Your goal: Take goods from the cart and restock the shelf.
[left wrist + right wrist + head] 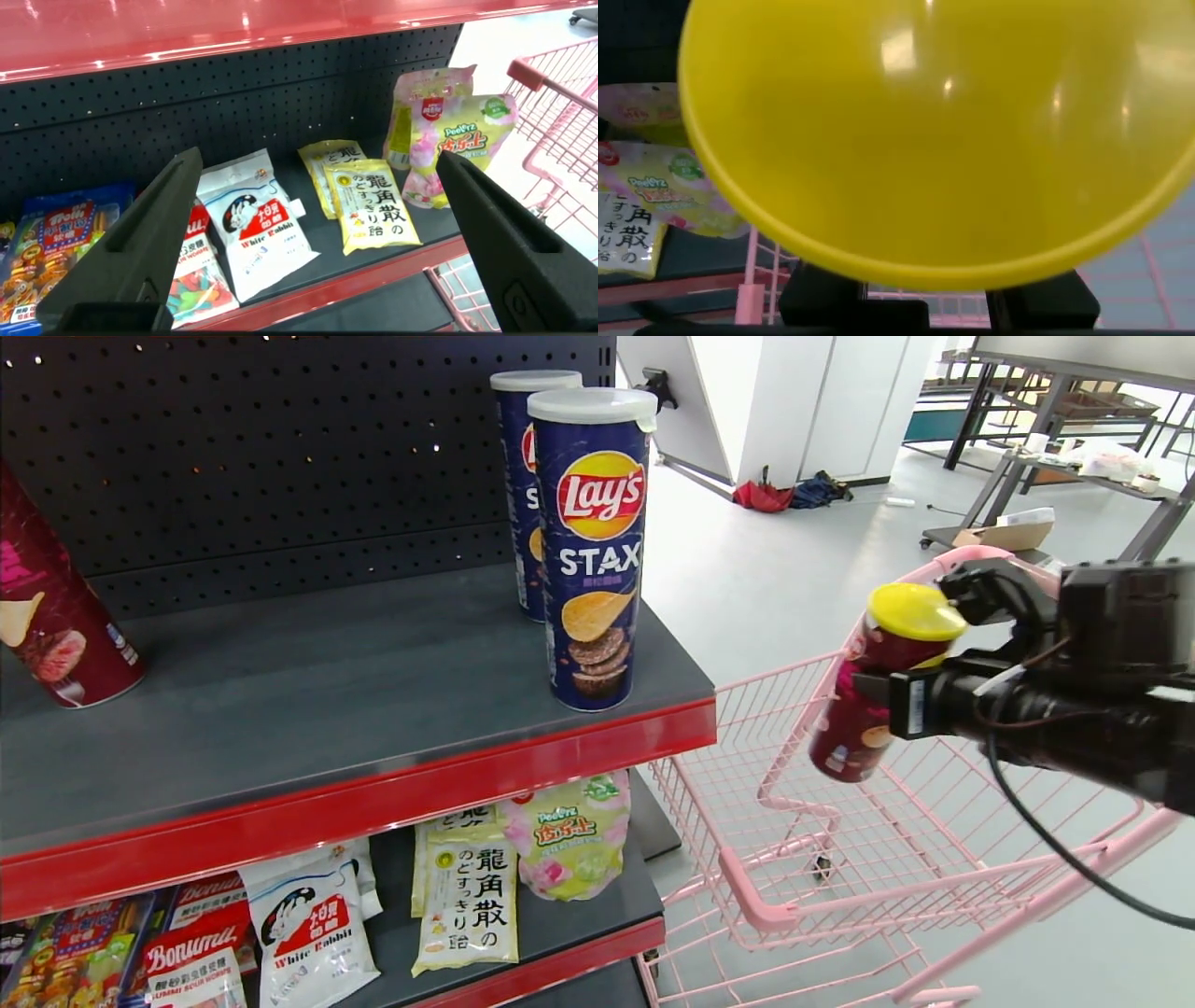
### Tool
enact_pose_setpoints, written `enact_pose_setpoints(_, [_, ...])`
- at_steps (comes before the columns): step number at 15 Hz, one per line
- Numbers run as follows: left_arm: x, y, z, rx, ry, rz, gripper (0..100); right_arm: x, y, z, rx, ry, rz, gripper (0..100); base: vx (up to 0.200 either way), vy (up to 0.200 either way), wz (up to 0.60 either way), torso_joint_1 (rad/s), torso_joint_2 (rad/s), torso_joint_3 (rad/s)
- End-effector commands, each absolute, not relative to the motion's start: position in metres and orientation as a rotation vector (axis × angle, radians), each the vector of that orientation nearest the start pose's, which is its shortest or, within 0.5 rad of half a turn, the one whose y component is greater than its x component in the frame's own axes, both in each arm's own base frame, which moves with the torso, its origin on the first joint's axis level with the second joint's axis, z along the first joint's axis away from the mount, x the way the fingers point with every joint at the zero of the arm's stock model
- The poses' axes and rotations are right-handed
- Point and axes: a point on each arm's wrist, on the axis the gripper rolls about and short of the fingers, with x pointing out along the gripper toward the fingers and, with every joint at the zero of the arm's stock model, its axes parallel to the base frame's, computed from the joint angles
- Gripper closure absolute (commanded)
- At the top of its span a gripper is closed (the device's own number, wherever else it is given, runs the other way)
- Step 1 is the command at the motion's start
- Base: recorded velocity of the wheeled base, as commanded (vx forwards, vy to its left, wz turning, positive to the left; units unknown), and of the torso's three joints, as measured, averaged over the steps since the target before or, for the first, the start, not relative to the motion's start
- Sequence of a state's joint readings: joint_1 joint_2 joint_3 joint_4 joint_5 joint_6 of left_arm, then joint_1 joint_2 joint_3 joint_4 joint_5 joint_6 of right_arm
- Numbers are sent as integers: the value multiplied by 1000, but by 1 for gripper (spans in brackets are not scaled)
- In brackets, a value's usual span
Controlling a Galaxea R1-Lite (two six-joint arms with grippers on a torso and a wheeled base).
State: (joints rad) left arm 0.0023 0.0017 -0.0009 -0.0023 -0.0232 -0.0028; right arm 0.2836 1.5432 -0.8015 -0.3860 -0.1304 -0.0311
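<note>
Above the pink wire cart (747, 887), the right gripper (934, 649) pinches a dark red cylindrical chip can with a yellow plastic lid (854, 719) near its top. The can hangs tilted, lid uppermost, clear of the cart's wire walls. We see it well apart from the right end of the upper shelf (280, 700), with open floor behind it. In the right wrist view the yellow lid (943, 131) sits directly in front of the camera.

The upper shelf is a grey board with a red front edge (373, 793) and a black pegboard back panel (280, 448). Two tall dark blue chip cans with white lids stand upright at its right end. The nearer one (593, 551) is close to the front edge and the corner, and the farther one (523, 476) is just behind it. A dark red chip can (56, 607) stands at the far left. Between it and the blue cans we see a wide bare stretch of board.

The cart's near corner lies just beside the shelf's end.

On the lower shelf (322, 247) lie a white bag (257, 224), a yellow packet (374, 205) and a green-and-pink pouch (472, 140). The left gripper (318, 168) faces them with its black fingers (140, 243) spread wide, touching nothing.
</note>
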Motion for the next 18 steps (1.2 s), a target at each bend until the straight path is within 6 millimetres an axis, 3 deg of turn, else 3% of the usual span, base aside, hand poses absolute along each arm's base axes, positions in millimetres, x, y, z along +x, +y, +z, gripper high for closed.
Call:
enact_pose_setpoints(1, [-23,-1,76,-3,-3,-20,0,173,40,282,-128,210,20,100,0,0,0,0,0,0])
enact_pose_setpoints(2, [-23,-1,76,-3,-3,-21,0,146,34,286,-124,213,52,100,0,0,0,0,0,0])
enact_pose_setpoints(4, [-23,-1,76,-3,-2,-21,0,106,21,274,-118,184,47,100,0,0,0,0,0,0])
enact_pose_setpoints(9, [-23,-1,76,-3,-3,-21,0,31,-1,238,-159,278,-83,100,0,0,0,0,0,0])
enact_pose_setpoints(13, [-23,-1,76,-3,-3,-21,0,10,-4,228,-176,281,-82,100,0,0,0,0,0,0])
enact_pose_setpoints(18, [-23,-1,76,-3,-3,-21,0,6,-4,226,-177,294,-83,100,0,0,0,95,-262,-175])
